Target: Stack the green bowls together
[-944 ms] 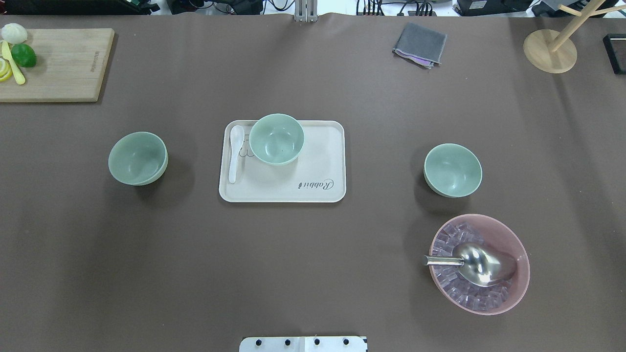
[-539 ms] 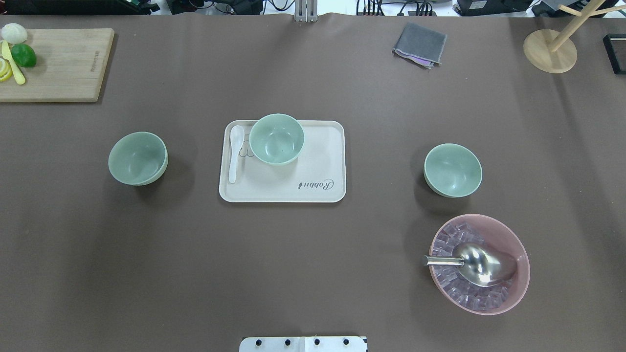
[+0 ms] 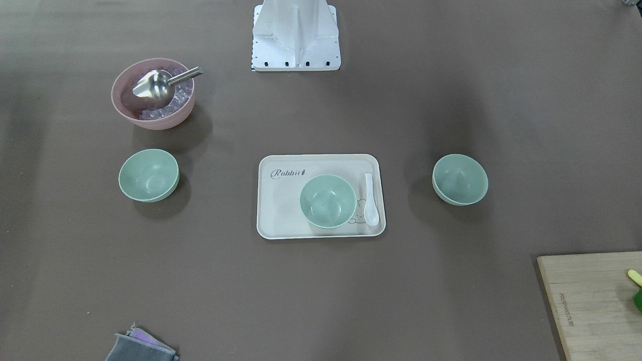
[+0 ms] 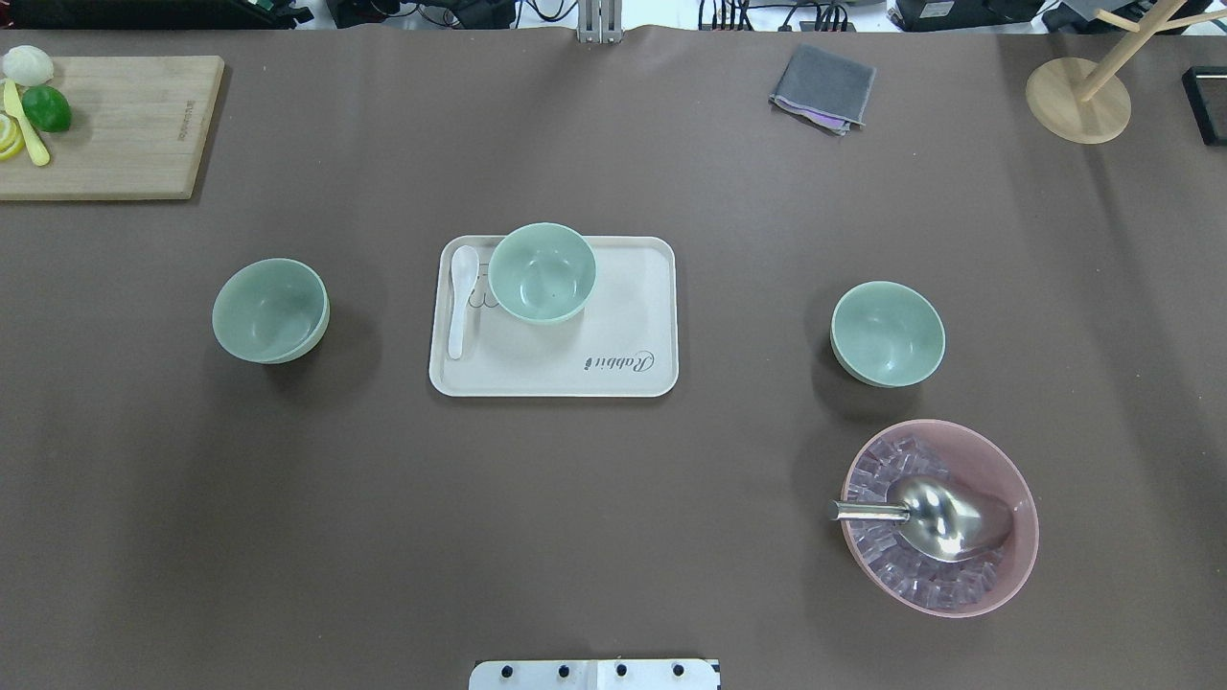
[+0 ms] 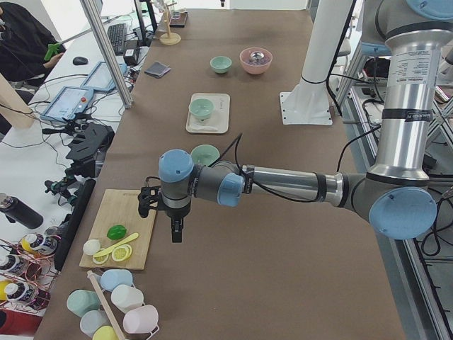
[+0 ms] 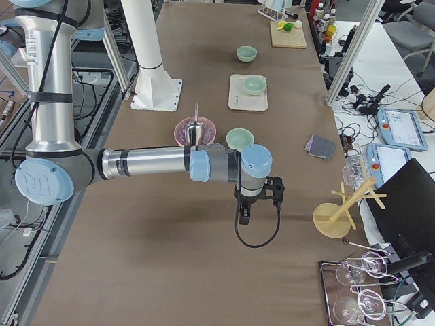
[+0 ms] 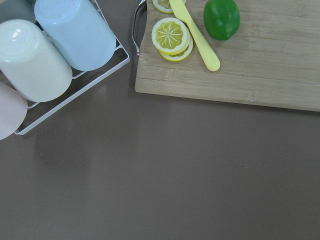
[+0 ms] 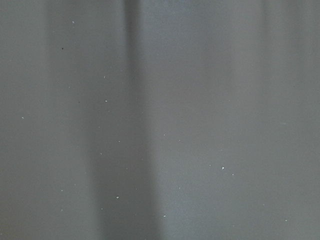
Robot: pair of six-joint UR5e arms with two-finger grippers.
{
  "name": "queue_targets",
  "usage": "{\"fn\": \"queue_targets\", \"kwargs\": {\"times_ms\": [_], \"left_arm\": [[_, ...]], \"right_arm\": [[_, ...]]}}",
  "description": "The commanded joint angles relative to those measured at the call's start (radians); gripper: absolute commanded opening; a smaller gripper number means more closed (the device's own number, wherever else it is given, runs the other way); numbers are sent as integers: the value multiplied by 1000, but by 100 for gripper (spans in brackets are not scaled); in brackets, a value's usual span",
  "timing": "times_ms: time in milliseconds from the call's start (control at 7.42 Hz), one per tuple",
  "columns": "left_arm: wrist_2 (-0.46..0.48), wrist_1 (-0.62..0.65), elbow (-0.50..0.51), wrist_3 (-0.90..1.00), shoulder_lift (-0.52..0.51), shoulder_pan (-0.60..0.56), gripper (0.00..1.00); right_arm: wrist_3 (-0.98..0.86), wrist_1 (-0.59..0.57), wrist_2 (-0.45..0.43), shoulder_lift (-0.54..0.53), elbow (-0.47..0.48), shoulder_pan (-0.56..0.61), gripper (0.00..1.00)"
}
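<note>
**Three bowls apart, no stack begun**

Three upright, empty bowls make up the job, and none sits inside another. The middle green bowl stands on the far part of a cream tray, just beside a white spoon that lies on the tray's left side. The left green bowl and the right green bowl rest straight on the brown tabletop. Each is well apart from the tray, one on either side.

Near the right green bowl, closer to the robot, is a pink bowl of clear cubes with a metal scoop in it. A wooden cutting board carrying a lime and lemon slices lies at the far left.

The left claw hangs fingers-down over the tabletop's left end, near that board. The right claw hangs over bare tabletop at the right end. Both are well apart from every bowl, and neither carries one. Only the side views show them, so I cannot tell whether their jaws stand apart or together.

By my reading the task is at its very start. Nothing is done, and two pick-ups and two nestings are left, probably with each arm taking the bowl on its own side.
</note>
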Motion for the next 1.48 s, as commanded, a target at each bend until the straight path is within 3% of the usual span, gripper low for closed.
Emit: {"fn": "queue_targets", "kwargs": {"times_ms": [0, 1348], "left_arm": [[-1, -1, 1, 2, 1, 0, 98], [-2, -4, 7, 12, 1, 2, 98]], "right_arm": [[0, 0, 4, 0, 5, 0, 100], [0, -2, 2, 22, 7, -2, 100]]}}
